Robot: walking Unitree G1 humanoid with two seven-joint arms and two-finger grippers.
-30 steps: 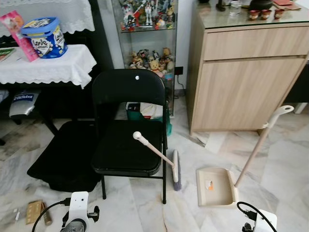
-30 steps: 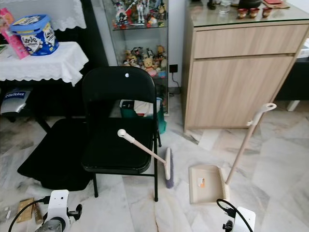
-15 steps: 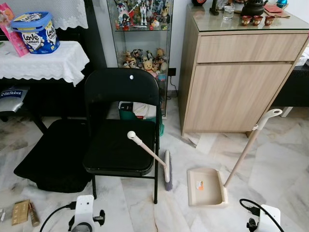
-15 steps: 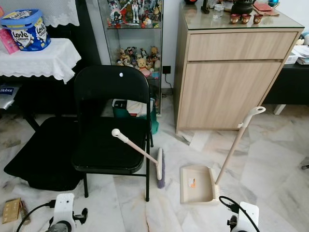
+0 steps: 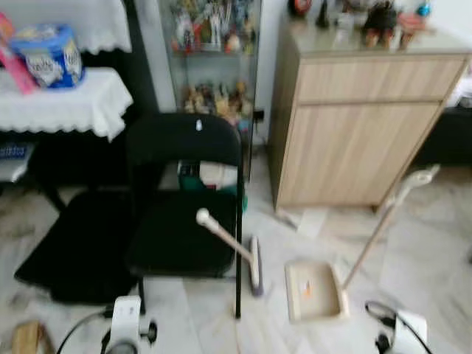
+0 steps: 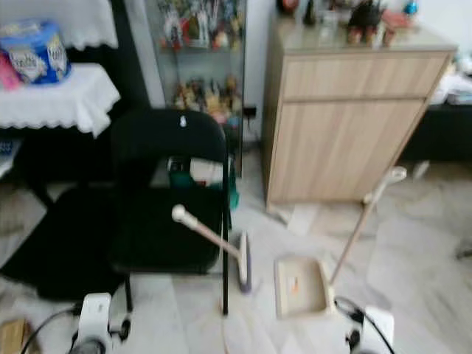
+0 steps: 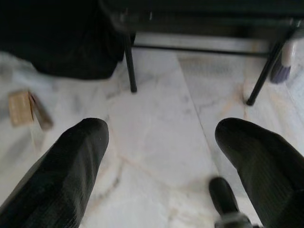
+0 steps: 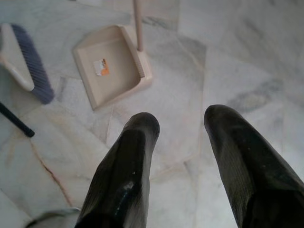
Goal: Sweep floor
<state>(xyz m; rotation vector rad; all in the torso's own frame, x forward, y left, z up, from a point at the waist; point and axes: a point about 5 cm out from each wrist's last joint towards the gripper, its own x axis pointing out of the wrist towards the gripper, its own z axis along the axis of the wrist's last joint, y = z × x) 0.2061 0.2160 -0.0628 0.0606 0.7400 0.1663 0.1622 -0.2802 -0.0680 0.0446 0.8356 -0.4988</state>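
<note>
Both grippers, left gripper (image 7: 159, 142) and right gripper (image 8: 178, 128), hang spread and empty; view now blurred, robot moving closer, broom (image 5: 234, 247) and dustpan (image 8: 111, 61) ahead of right gripper, ungrasped.

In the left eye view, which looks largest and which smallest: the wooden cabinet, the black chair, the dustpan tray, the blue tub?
1. wooden cabinet
2. black chair, not much smaller
3. dustpan tray
4. blue tub, close to the tray; it stands farther away, so unsure.
</note>
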